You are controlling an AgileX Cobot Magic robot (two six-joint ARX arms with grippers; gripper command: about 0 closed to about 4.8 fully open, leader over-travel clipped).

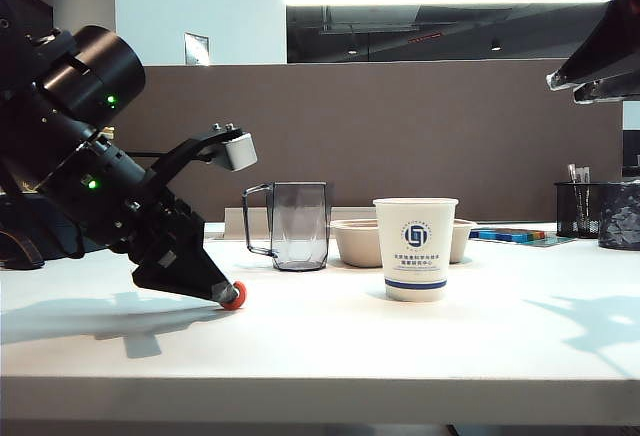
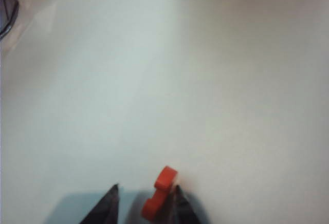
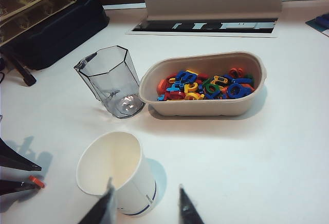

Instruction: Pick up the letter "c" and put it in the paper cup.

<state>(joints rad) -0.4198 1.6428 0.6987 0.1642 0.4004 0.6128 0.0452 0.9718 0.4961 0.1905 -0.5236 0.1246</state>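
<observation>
Left hand [image 2: 144, 203]: your left arm slants down to the table [image 1: 400, 336], fingers spread, tips straddling the letter "c" [image 2: 159, 193], not clamped on it.
Letter "c": one, orange-red, on the table at the hand's tips, at about 9 o'clock from the paper cup [image 1: 415, 248], well apart.
Right hand [image 3: 145, 206]: raised high above the table, fingers released, nothing between them.
Cups: one white paper cup, upright; one clear mug [image 1: 295, 224] at its 10 o'clock.
Bowl [image 3: 205, 106]: one, beige, full of coloured letters.
</observation>
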